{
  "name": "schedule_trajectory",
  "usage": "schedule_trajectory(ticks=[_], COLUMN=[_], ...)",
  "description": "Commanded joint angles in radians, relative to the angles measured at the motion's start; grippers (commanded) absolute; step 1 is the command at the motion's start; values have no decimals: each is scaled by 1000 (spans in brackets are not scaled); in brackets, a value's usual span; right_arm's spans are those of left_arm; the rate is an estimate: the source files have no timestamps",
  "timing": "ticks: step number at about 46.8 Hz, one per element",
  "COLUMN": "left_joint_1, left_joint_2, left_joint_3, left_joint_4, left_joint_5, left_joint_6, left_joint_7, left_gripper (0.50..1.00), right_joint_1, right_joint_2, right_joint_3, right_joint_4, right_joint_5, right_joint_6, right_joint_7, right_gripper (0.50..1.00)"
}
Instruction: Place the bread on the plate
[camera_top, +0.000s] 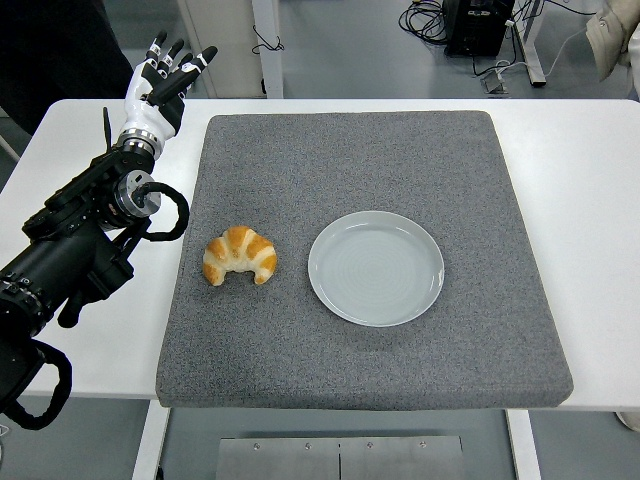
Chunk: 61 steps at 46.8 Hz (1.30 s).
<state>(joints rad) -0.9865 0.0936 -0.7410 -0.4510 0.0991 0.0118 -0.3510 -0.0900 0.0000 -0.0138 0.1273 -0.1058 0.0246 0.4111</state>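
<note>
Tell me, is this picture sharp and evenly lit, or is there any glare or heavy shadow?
Head view: sharp throughout, lit softly and evenly; the croissant casts only a faint shadow on the grey mat; the plate shows a mild sheen, no harsh glare; the left hand is crisp, unblurred; the white table is bright, not washed out.
</note>
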Motion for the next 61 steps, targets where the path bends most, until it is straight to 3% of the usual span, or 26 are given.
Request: schedule_trajectory(ticks=[1,12,38,50,61], left_joint_1=[0,-4,-23,-31,-37], left_joint_2=[3,18,185,302,382], left_joint_3=[2,75,268,275,275], left_joint_4=[-2,-23,-261,-419,-512], left_joint_5=[7,16,53,175,349], left_joint_6=[-1,-4,8,10,10], left_joint_7=[7,10,52,165,230], left_gripper=[971,969,965,958,957], right_joint_1=[1,-1,1,-1,1], right_joint_2=[0,0,0,0,0], right_joint_3=[0,0,0,0,0], right_joint_4=[0,0,0,0,0], right_joint_5=[0,0,0,0,0], right_joint_6=[0,1,0,0,0], right_joint_7=[0,0,0,0,0], right_gripper=[1000,1000,1000,1000,1000])
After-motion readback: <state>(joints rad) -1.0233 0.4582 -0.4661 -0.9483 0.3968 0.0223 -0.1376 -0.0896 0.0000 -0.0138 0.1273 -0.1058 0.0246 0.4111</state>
